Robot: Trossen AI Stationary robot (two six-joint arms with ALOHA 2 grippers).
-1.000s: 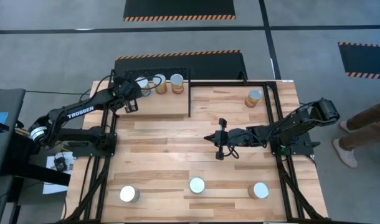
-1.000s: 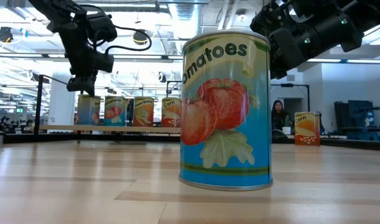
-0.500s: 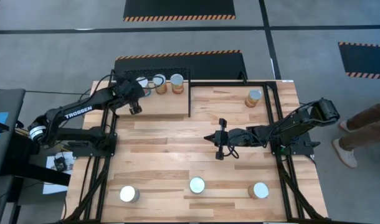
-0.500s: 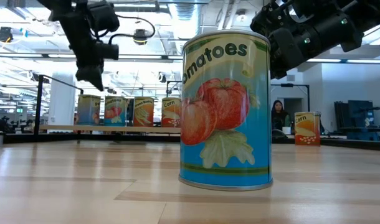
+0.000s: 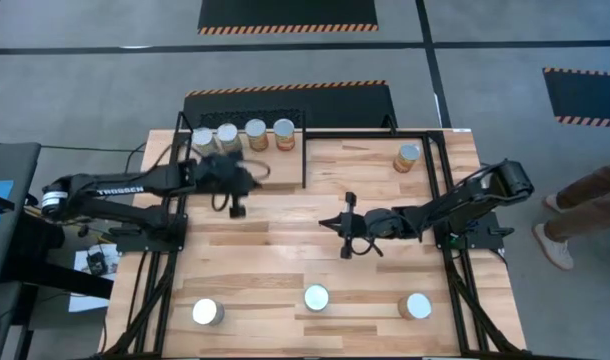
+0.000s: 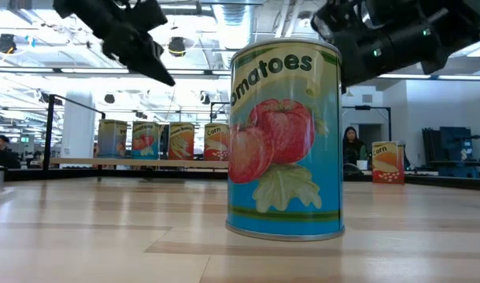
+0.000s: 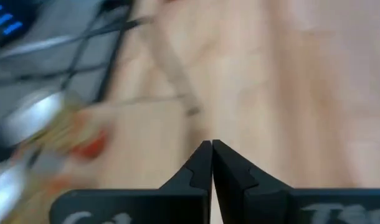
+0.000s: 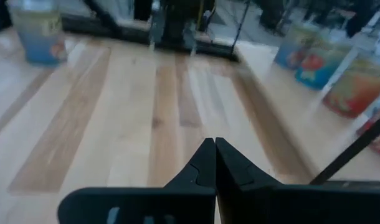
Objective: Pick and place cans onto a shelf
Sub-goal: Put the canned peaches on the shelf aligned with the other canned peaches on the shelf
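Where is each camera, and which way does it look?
High view: above the table, looking straight down; both arms, left gripper, right gripper, four cans on the shelf.
Low view: at tabletop height, looking level across; tomato can close, arms overhead.
Left wrist view: over shut fingers, planks below.
Right wrist view: over shut fingers, across the table.
Shared: high and low views both show the shelf's cans.

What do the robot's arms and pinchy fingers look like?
Both arms are dark, jointed and thin, with black cables looping along them. The left arm has white "TROSSEN" lettering. Each gripper, left gripper and right gripper, has two black pointed fingers with straight inner edges.
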